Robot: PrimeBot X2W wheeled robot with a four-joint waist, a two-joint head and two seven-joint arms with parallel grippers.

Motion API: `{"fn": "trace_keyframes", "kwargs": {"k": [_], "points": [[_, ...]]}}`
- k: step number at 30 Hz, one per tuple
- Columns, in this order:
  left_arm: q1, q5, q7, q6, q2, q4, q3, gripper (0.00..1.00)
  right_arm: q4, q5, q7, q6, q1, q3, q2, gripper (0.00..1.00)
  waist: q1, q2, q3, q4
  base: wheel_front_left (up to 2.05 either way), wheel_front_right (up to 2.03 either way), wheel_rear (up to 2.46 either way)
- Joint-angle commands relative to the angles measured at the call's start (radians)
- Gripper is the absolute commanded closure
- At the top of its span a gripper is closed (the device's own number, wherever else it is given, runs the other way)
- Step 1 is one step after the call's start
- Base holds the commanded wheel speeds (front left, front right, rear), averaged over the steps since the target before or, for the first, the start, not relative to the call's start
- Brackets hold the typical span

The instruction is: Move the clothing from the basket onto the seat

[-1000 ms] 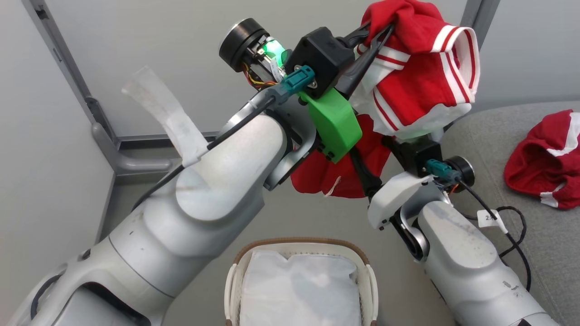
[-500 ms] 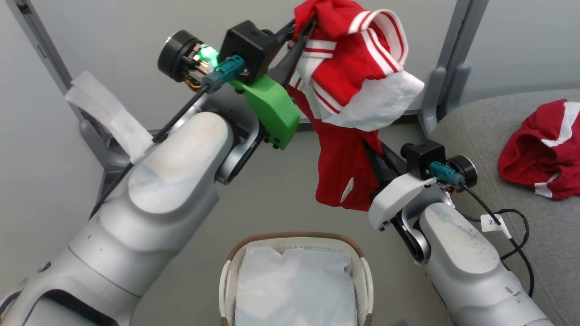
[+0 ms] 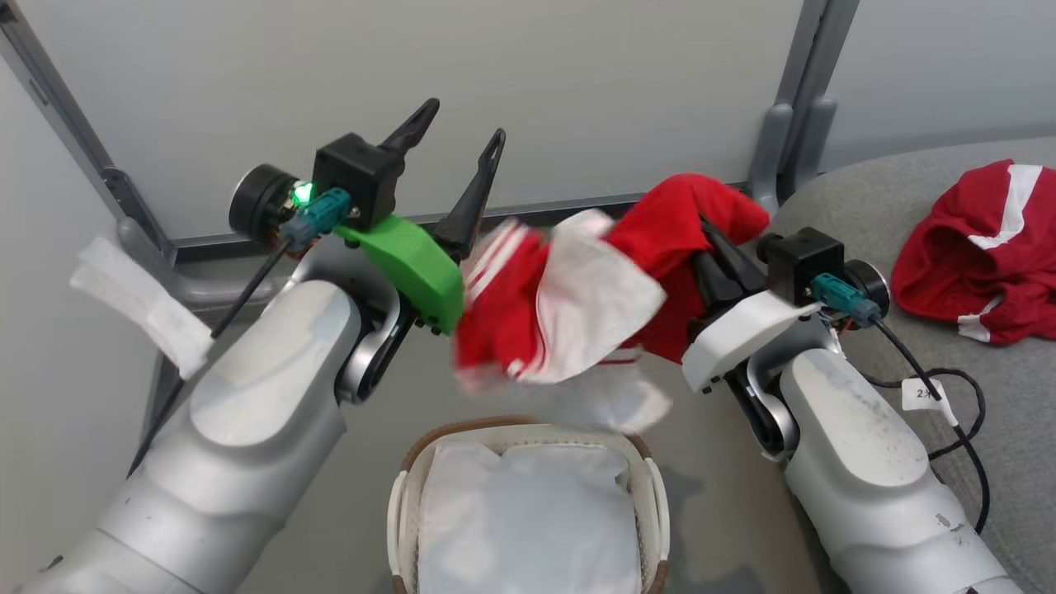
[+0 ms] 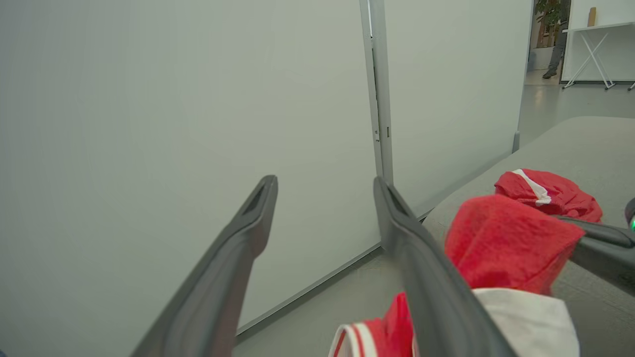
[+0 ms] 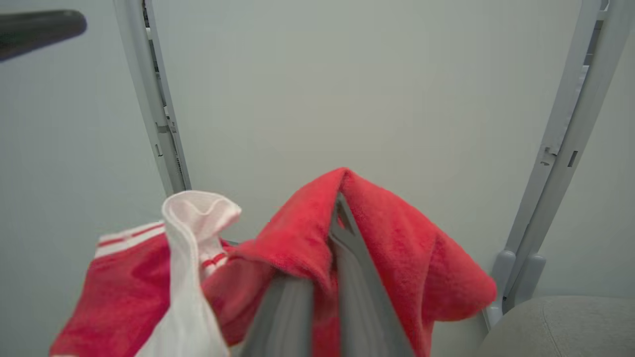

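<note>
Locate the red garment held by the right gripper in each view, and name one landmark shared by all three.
Head view: garment at centre, above the basket.
Left wrist view: garment at lower right.
Right wrist view: garment at bottom centre, rising to mid-picture.
Shared landmark: the grey seat, on the right in each view.

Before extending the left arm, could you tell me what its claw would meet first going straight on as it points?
Probably the pale partition panel: the open left claw points at it with nothing between, though the depth is hard to judge.
</note>
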Motion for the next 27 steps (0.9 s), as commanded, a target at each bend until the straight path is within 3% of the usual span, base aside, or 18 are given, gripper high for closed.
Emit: {"fn": "trace_keyframes", "kwargs": {"k": [1, 15, 27], "points": [[0.035, -0.011, -0.021, -0.006, 0.01, -0.001, 0.001, 0.0, -0.008, -0.008, -0.002, -0.001, -0.012, -0.011, -0.004, 1.0, 0.0, 0.0, 0.002, -0.002, 0.0, 0.0, 0.0], [0.26, -0.011, -0.121, -0.007, 0.017, -0.038, -0.036, 0.0, -0.046, -0.126, -0.002, -0.001, 0.011, -0.157, -0.004, 1.0, 0.0, 0.0, 0.034, -0.057, 0.0, 0.0, 0.0], [0.347, 0.028, -0.137, -0.01, -0.017, -0.026, -0.048, 0.0, -0.111, -0.192, -0.002, -0.001, 0.03, -0.242, -0.004, 1.0, 0.0, 0.0, 0.078, -0.191, 0.0, 0.0, 0.0]]}}
